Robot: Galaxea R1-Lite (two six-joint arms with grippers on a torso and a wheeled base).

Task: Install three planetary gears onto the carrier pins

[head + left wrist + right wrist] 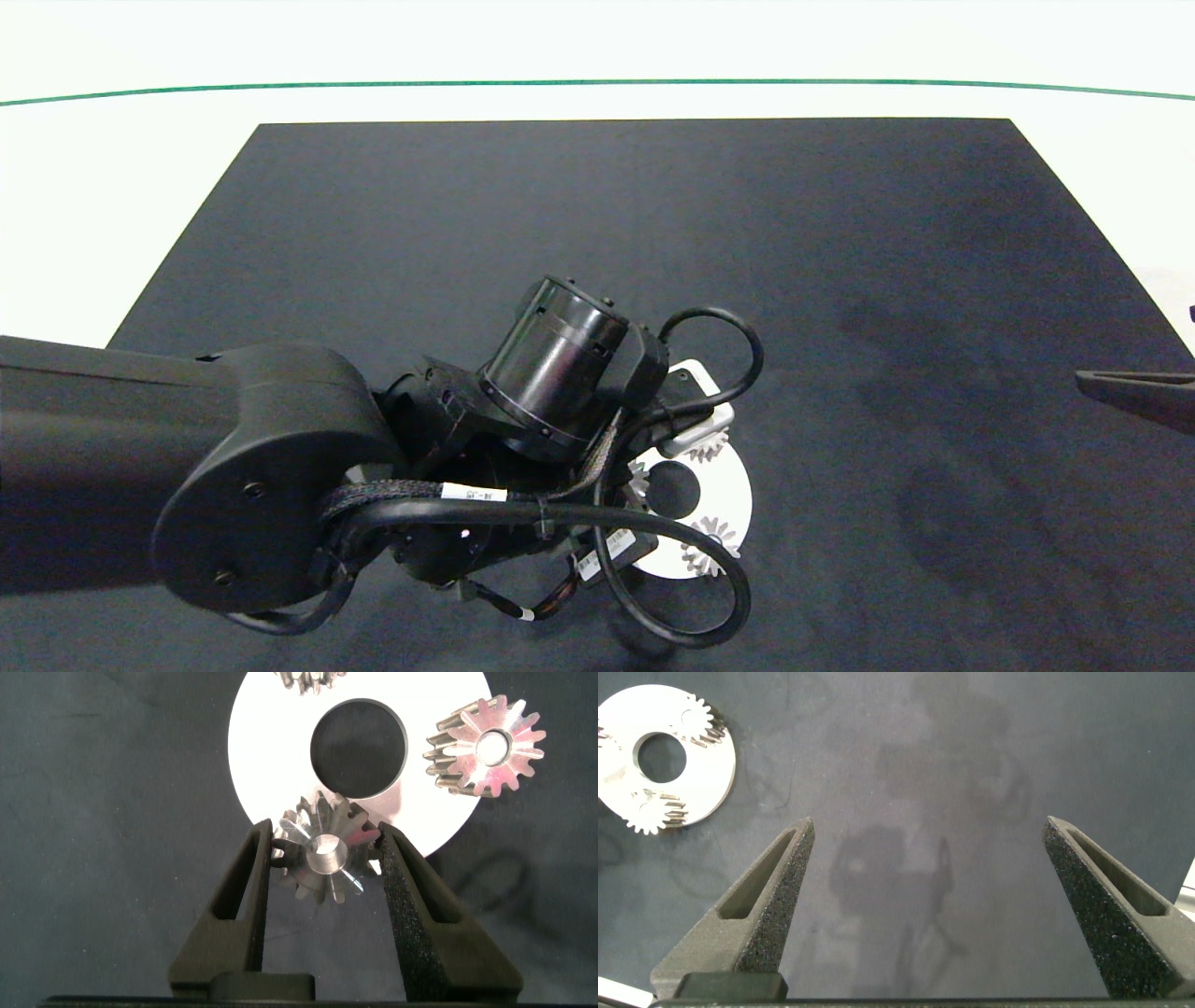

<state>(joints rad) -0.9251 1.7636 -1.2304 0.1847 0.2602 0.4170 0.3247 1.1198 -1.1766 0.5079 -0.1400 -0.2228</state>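
**Third gear held over the carrier disc**

Dark matting (pixel 653 233) covers most of the white bench (pixel 112 187), and the work sits near the mat's near edge, a little right of its middle. Largest in the head view is the left arm (pixel 233 467), which reaches in from the left and hides much of what lies under it.

Beneath its wrist lies the white disc (pixel 271 765), flat on the mat, with a large centre hole. Two planetary gears (pixel 486 747) already sit on it: one at the disc's edge with its pin end showing bright through the bore, another only partly in view at the far side of the disc.

The left gripper (pixel 327 863) is closed on the third gear (pixel 322 854), its fingers pressing the teeth from either side. The gear's axis stands upright, bore facing the camera, and it overlaps the disc's edge just beside the centre hole. A bright round face fills the bore; whether that is the third of the carrier pins, and whether the gear is seated or only hovering, I cannot tell. The coming move likely turns on bore and pin lining up on one vertical axis.

The right gripper (pixel 924 905) hangs wide open and empty, well apart towards the mat's right edge.
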